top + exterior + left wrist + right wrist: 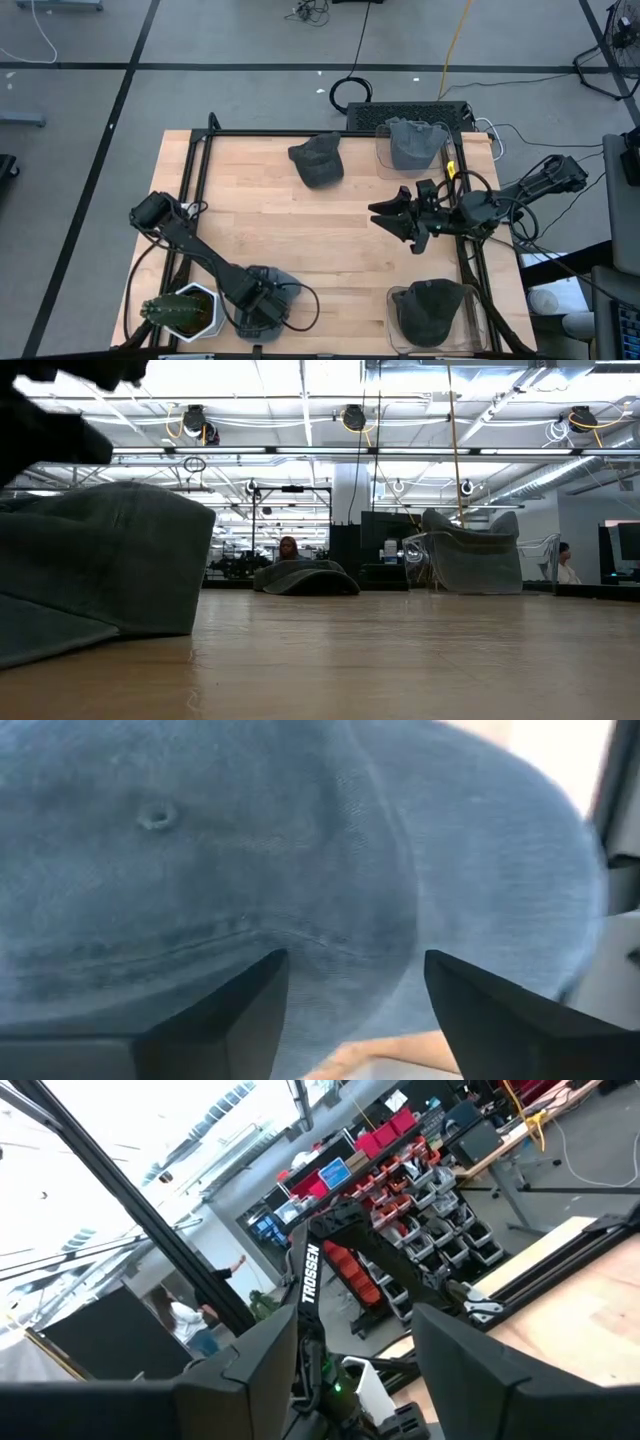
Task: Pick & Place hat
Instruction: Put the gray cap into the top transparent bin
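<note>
Filling the left wrist view almost completely, a blue-grey denim hat (250, 870) is sitting right in front of the left gripper (350, 1020), whose two dark fingers (230, 1020) are standing spread with nothing pinched between them. From above, that gripper (262, 303) is hovering over this hat (278, 290) at the table's near edge, left of centre, just beside a white hexagonal pot (195, 310) that is holding a green plant (170, 310).

Two clear plastic containers are sitting along the right side of the wooden table (260, 220). One at the far edge (383, 150) is carrying a grey hat (415, 140); one at the near right corner (397, 305) is holding a dark hat (432, 310). A fourth dark hat (318, 160) is lying loose on the bare wood near the far edge, well apart from the others.

Much of the table's middle is lying open, bordered by a black frame (190, 180). The right gripper (395, 220) is waiting above the right part of the table with its fingers spread, gripping nothing.

In the low view, the near hat (100, 570) is looming large at the left, resting on the wood, soft and creased.
</note>
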Robot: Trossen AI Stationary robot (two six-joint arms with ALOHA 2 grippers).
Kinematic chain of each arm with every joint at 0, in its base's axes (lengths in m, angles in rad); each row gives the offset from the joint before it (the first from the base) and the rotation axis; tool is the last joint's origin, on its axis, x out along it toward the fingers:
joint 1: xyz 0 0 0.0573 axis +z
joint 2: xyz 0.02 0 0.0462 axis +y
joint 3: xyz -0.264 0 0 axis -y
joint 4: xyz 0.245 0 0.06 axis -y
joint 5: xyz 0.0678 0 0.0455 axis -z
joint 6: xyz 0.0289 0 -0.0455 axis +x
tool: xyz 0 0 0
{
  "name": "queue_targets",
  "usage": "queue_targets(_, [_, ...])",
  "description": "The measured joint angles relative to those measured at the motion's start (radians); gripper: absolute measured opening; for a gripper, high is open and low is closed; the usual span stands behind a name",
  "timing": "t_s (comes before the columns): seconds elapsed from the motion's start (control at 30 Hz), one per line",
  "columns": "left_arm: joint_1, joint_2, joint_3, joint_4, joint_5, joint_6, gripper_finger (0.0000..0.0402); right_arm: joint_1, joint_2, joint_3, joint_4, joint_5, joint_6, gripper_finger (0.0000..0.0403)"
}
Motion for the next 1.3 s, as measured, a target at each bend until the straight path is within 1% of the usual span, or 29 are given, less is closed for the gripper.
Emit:
queue_targets(0.1, [0.002,-0.001,-0.042,0.003,0.0,0.01,0.0261,0.0,0.0,0.0,-0.008,0.001,0.0,0.0186])
queue_targets(0.17, [0.004,-0.003,-0.065,0.005,0.01,0.008,0.0263,0.0,0.0,0.0,-0.012,0.001,0.0,0.0185])
queue_targets(0.23, [0.005,-0.004,-0.079,0.019,0.013,0.009,0.0258,0.0,0.001,0.0,-0.024,0.002,0.0,0.0185])
queue_targets(0.33, [0.009,-0.005,-0.085,0.051,0.013,0.03,0.0238,0.0,0.002,0.0,-0.055,0.023,0.019,0.0185])
queue_targets(0.5, [0.019,-0.005,-0.071,0.078,0.006,0.087,0.018,0.0,0.002,0.0,-0.12,0.062,0.071,0.0185])
queue_targets(0.67, [0.058,-0.007,-0.065,0.076,-0.003,0.132,0.0103,-0.001,0.002,-0.001,-0.151,0.083,0.09,0.0185])
queue_targets(0.83, [0.119,-0.008,-0.065,0.076,-0.007,0.171,0.003,-0.019,0.002,-0.001,-0.198,0.082,0.14,0.0185])
queue_targets(0.9, [0.155,-0.008,-0.065,0.079,-0.005,0.197,0.0012,-0.025,0.002,-0.001,-0.224,0.08,0.175,0.0185])
queue_targets(1.0, [0.211,-0.008,-0.064,0.079,-0.003,0.234,0.0013,-0.027,0.001,-0.001,-0.229,0.082,0.2,0.0185])
queue_targets(1.1, [0.266,-0.008,-0.055,0.093,-0.004,0.307,0.0015,-0.026,-0.002,-0.001,-0.161,0.139,0.22,0.0181])
queue_targets(1.2, [0.338,-0.008,-0.037,0.154,-0.005,0.367,0.0007,-0.026,-0.003,-0.001,-0.077,0.197,0.148,0.0174])
queue_targets(1.3, [0.417,-0.007,0.013,0.186,-0.023,0.397,0.0008,-0.026,-0.007,-0.001,-0.005,0.256,0.085,0.0168])
